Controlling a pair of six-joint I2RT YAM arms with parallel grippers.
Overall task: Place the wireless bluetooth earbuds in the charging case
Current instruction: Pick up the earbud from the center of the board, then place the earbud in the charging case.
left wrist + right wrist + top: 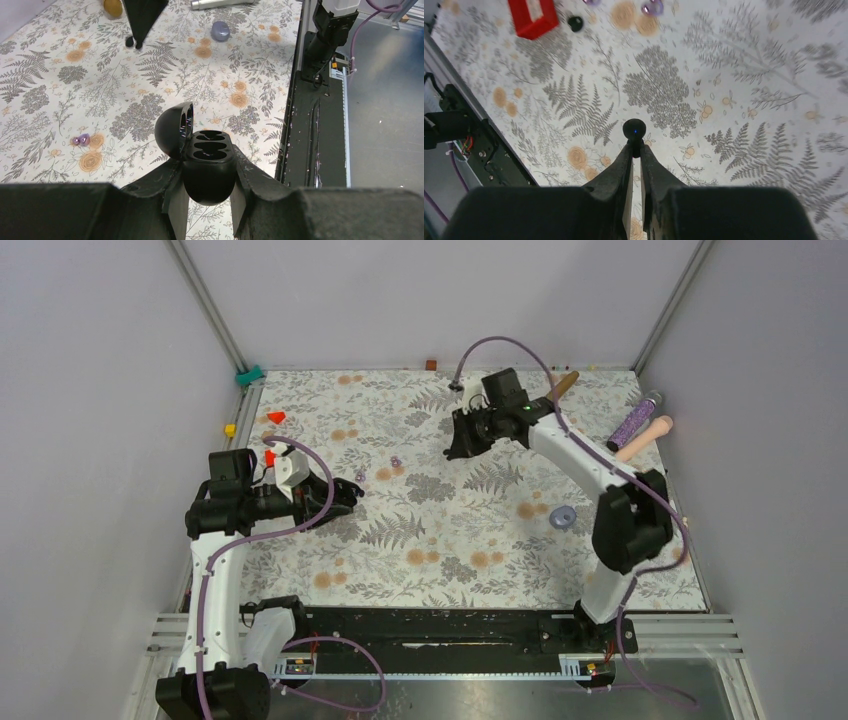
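Earbuds (652,7), pale purple, lie cropped at the right wrist view's top. Left jaws clench the open charging case (209,182), sockets empty; right jaws pinch a black earbud (634,129).

A lab test cell: plain walls (420,290), aluminium framing (205,300).

Beyond the black base rail (440,625), the left arm (222,570) and right arm (582,455) are wearing white shells, black joints and looping purple cables (500,339); the left gripper (207,167) is showing matte black fingers (165,192).
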